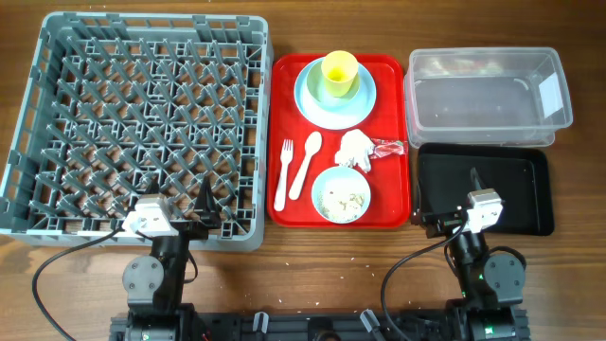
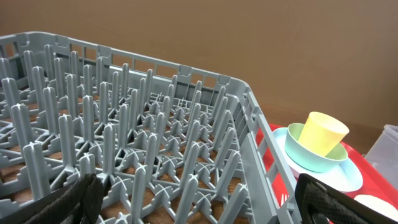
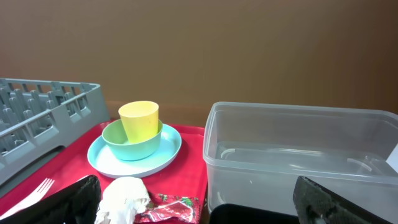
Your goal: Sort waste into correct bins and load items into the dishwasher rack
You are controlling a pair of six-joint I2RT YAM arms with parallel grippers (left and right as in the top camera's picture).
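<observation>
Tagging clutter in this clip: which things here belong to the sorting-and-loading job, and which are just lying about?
Job: dishwasher rack, yellow cup, bowl beneath it, plate, fork, spoon, second bowl, food scraps, napkin, wrapper, clear tub, black tray.
Not part of it: red serving tray, wooden table.

Open from above, tight between the 4 containers.

The dishwasher rack (image 1: 142, 123) hems in the left hand (image 1: 205, 197) with its rim and upright pegs, fingers spread wide over the near right corner; only the channels between peg rows give room. Thin slits part the rack from the red tray (image 1: 284, 216), and that from the black tray (image 1: 516, 189). On the red tray the yellow cup (image 1: 339, 71) in a green bowl (image 3: 134, 148) on the plate (image 1: 317, 104) stands tallest at the far end. The fork (image 1: 282, 180), spoon (image 1: 305, 163), napkin (image 1: 355, 149), wrapper (image 1: 388, 148) and scrap bowl (image 1: 341, 195) crowd the rest. The right hand (image 1: 474, 178), fingers wide, hangs over the black tray's bare floor, the clear tub (image 1: 473, 134) walling its far side. A bare counter (image 1: 312, 265) strip runs along the near edge, crossed by cables (image 1: 66, 260).
</observation>
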